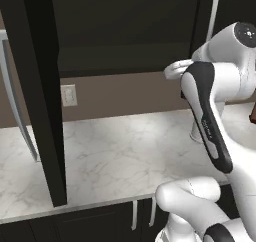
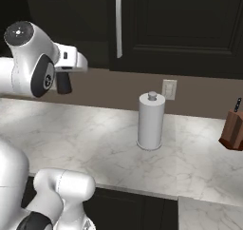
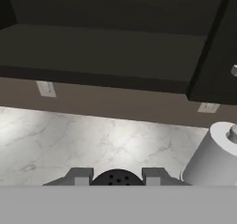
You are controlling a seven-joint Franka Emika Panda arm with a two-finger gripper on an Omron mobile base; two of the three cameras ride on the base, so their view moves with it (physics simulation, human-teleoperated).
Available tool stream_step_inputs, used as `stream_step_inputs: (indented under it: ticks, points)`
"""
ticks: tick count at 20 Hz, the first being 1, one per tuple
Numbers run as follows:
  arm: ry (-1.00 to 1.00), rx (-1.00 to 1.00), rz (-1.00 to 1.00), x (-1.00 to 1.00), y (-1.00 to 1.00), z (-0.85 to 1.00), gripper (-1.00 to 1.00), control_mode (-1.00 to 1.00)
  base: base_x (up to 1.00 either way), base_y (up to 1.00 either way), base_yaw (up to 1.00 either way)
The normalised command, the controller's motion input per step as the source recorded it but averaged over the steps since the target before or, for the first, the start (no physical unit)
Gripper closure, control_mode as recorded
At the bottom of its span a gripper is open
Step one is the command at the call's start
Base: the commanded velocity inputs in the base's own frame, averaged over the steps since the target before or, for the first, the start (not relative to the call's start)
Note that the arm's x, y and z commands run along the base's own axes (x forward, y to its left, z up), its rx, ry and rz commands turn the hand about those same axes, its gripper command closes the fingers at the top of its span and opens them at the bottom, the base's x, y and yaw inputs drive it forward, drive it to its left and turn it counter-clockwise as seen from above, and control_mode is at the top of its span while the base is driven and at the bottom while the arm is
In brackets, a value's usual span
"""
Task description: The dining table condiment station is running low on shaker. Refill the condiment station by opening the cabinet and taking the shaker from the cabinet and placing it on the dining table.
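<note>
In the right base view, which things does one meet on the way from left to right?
Gripper → silver bar handle → paper towel roll → wall outlet → knife block.

A paper towel roll (image 2: 151, 121) stands upright on the marble counter (image 2: 95, 138) below the black cabinet (image 2: 190, 29) (door shut), knife block (image 2: 232, 129) at right.

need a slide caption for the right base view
Robot arm raised before the dark cabinet, above a marble counter with a paper towel roll and knife block.
</note>
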Motion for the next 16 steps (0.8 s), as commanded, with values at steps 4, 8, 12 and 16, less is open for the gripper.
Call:
stream_step_inputs:
  ticks: [4,8,12,16]
  points:
    - [0.05,0.0,0.04,-0.58,-0.37,-0.27,1.0,-1.0,0.0,0.0,0.0]
    - [0.0,0.0,0.0,-0.08,-0.07,-0.05,1.0,-1.0,0.0,0.0,0.0]
    - [0.0,0.0,0.0,0.0,0.0,0.0,1.0,-1.0,0.0,0.0,0.0]
    - [0.0,0.0,0.0,0.0,0.0,0.0,1.0,1.0,-0.4,0.0,0.14]
